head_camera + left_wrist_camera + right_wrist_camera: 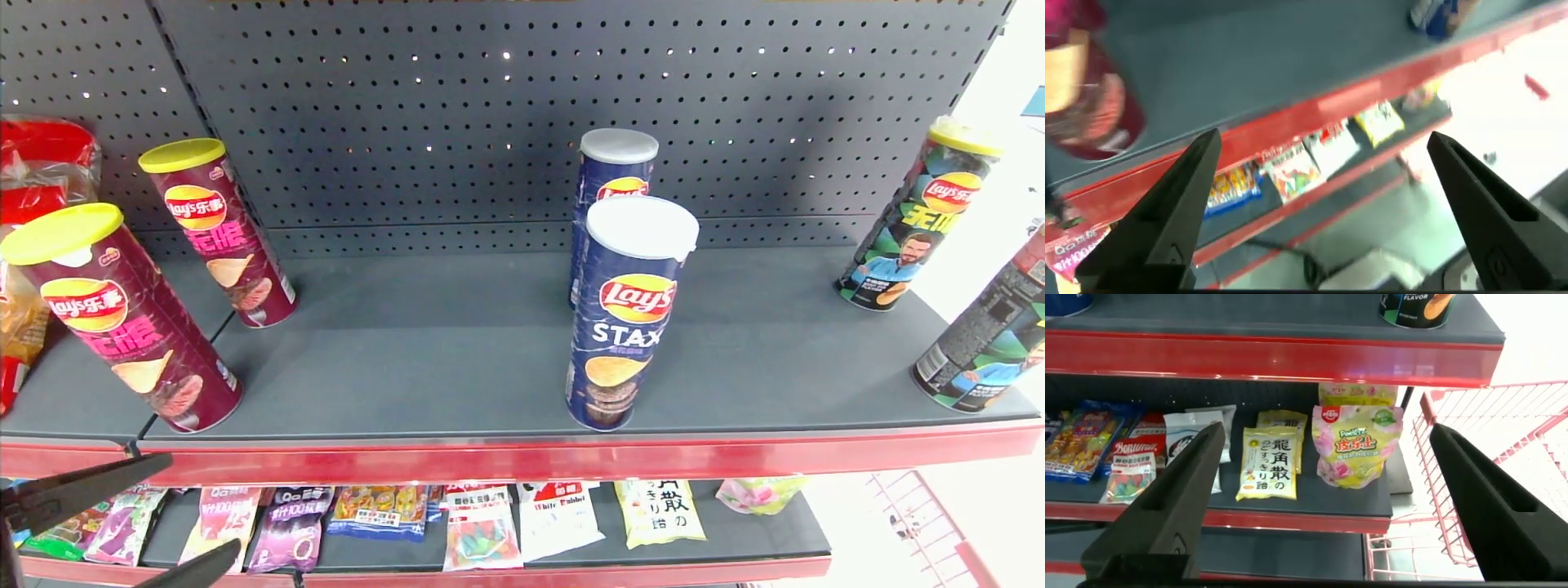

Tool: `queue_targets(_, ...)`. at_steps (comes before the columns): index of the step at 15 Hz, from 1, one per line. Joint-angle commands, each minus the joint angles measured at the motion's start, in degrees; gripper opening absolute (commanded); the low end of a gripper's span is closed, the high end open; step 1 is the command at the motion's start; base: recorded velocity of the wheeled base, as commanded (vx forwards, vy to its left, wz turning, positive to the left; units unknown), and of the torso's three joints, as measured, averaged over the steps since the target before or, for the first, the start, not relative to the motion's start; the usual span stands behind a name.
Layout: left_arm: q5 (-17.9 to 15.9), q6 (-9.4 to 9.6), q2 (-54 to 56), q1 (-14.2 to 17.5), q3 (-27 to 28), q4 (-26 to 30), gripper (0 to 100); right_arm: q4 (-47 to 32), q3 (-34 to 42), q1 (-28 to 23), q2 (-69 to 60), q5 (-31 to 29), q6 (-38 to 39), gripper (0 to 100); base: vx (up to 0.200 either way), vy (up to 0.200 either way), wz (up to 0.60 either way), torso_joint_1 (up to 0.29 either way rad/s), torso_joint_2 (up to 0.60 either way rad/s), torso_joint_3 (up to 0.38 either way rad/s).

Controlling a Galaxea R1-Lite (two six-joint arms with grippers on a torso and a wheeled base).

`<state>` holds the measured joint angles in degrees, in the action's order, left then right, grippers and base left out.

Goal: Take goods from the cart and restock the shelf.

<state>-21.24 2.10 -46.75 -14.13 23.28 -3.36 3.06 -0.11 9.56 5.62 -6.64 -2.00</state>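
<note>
Upper shelf: dark grey deck, red front lip, perforated back panel. Six chip cans upright on it.
- Left end: two maroon cans, yellow lids. Front maroon can near the lip; rear maroon can farther back toward the panel, apart from the first.
- Centre: two dark blue cans, white lids. Front blue can near the lip; rear blue can just behind, partly hidden by it.
- Right end: two black-and-green cans. Rear green can with yellow lid; front green can at the shelf corner, top cut by the picture edge.
- Red snack bag at the far left, behind the maroon cans.

Lower shelf: row of flat snack packets lying along it, among them a yellow packet and a pink-and-green pouch just beside it, toward the right end.

Wire cart: pink-red mesh, just past the right end of the lower shelf.

Left tool: released, black fingers spread wide, nothing between them. In front of the red lip, below the front maroon can, about level with the lower shelf.

Right tool: released, spread wide, empty. In front of the lower shelf's right part, facing the packets, wire cart close by.
</note>
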Motion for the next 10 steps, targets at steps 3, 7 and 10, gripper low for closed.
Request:
queue_targets(3, -1.18, 1.86, -15.12, -4.42, 6.42, -0.33, 100, 0.1, 0.02, 0.02, 0.09, -0.12, -0.73, 100, 0.0, 0.0, 0.0, 0.0, 0.0, 0.0)
queue_targets(7, -1.26, 1.86, -22.59, -5.29, 12.75, -1.73, 100, 0.1, 0.02, 0.02, 0.09, -0.12, -1.16, 100, 0.0, 0.0, 0.0, 0.0, 0.0, 0.0)
queue_targets(10, -0.91, 4.32, -27.87, -9.07, 15.56, -1.82, 100, 0.1, 0.02, 0.02, 0.09, -0.39, -1.16, 100, 0.0, 0.0, 0.0, 0.0, 0.0, 0.0)
